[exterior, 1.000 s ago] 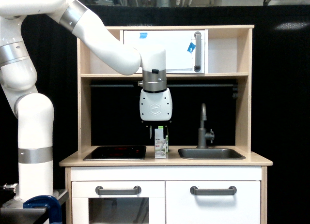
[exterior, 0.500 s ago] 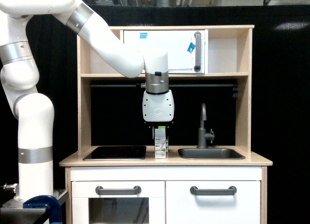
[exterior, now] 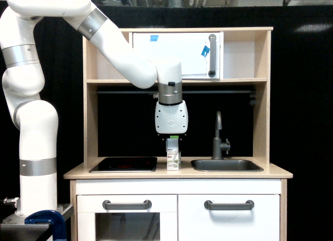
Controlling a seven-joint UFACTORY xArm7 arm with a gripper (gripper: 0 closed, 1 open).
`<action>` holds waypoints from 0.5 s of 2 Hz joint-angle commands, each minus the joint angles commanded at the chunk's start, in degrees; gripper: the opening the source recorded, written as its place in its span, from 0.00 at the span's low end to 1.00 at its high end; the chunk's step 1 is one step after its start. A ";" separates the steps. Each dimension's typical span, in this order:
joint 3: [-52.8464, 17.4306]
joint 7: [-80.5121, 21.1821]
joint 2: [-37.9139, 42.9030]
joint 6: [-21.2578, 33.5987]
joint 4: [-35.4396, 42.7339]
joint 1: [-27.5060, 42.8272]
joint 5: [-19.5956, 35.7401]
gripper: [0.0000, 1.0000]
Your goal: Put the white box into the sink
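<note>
The white box (exterior: 173,160) stands upright on the wooden counter (exterior: 177,174), between the stove plate and the sink (exterior: 244,166). A bit of green shows at its top edge. My gripper (exterior: 173,142) hangs slightly tilted over the box, its fingers reaching around the carton's top. The fingers merge with the carton, so I cannot make out whether they press on it. The box's base still looks level with the counter. The sink is a shallow dark grey basin just to the exterior view's right of the box.
A tall dark grey tap (exterior: 218,138) rises behind the sink's left end. The black stove plate (exterior: 124,164) lies to the exterior view's left of the box. A shelf (exterior: 177,81) runs above my gripper, with a white cabinet door (exterior: 177,54) over it. Wooden side walls (exterior: 261,105) bound the counter.
My gripper has shifted a little toward the exterior view's right and slightly lower, staying over the box. The box has stayed in place.
</note>
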 joint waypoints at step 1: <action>-0.74 -1.15 1.16 3.03 3.56 -1.27 -0.28 0.00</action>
